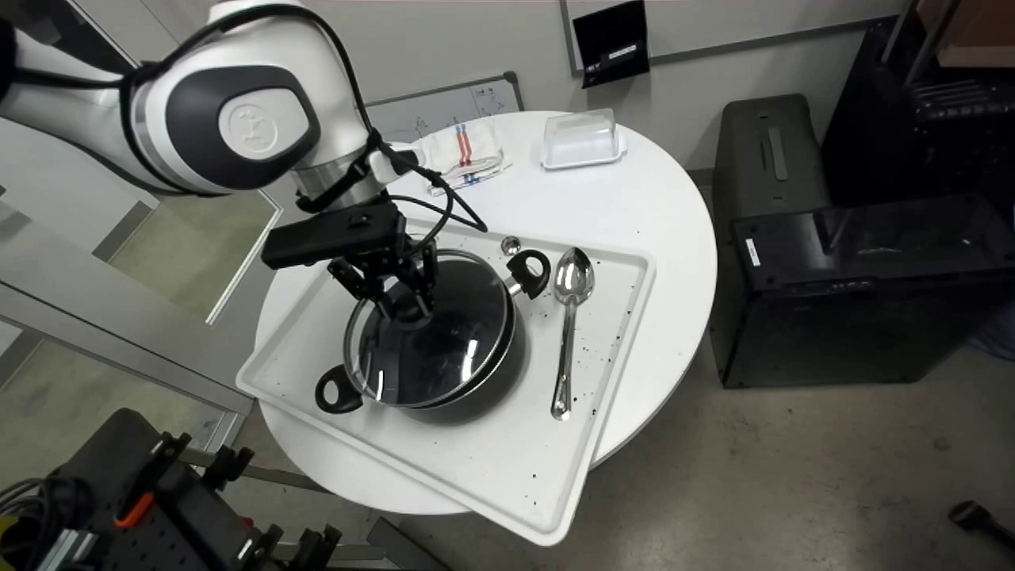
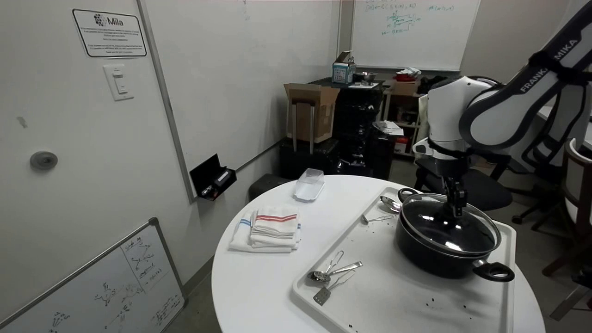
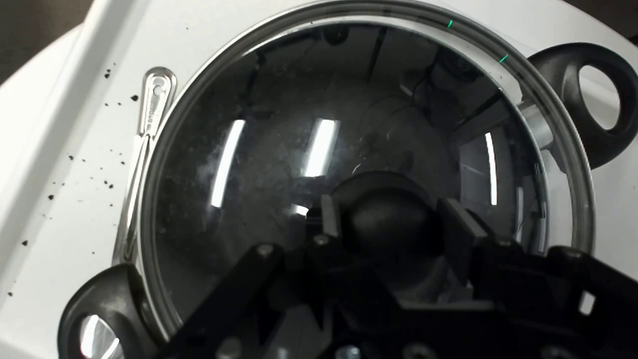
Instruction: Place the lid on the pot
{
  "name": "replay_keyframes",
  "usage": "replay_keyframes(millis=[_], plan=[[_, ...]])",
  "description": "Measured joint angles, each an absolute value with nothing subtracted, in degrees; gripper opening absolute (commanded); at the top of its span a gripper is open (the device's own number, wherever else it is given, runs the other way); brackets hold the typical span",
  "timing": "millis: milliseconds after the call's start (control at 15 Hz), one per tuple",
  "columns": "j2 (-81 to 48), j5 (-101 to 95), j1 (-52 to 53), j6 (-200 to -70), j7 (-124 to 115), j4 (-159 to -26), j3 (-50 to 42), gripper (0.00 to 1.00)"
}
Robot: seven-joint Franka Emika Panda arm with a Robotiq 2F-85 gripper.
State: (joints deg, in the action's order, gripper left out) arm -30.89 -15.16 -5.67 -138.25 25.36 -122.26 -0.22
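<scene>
While pinching the lid [image 3: 359,144] with the gripper [image 3: 391,217], seems ready to lower it. Line up with the pot [image 2: 430,256] first.

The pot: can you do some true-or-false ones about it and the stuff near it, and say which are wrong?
The pot stands on the tray. True.
The pot is white. False: it is black.
The serving spoon is inside the pot. False: the serving spoon lies on the tray, beside the pot.
The glass lid is over the pot. True.
The gripper has its fingers on either side of the lid's knob. True.
The dish towels are on the tray. False: the dish towels lie on the table.
</scene>
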Motion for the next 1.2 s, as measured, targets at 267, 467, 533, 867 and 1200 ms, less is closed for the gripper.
replay_keyframes(millis=[267,467,533,867,1200], plan=[[-31.76,-15.43,-5.67,-139.45,24.62,-122.12,-0.29,0.26],[-32.14,-15.65,-5.67,-139.95,24.19,-122.07,-0.33,0.26],[-32.24,-15.74,-5.67,-140.15,24.01,-122.06,-0.37,0.26],[-32.78,-15.82,-5.67,-140.76,23.7,-121.74,-0.69,0.26],[-33.22,-15.87,-5.64,-140.83,23.7,-121.53,-0.78,0.26]])
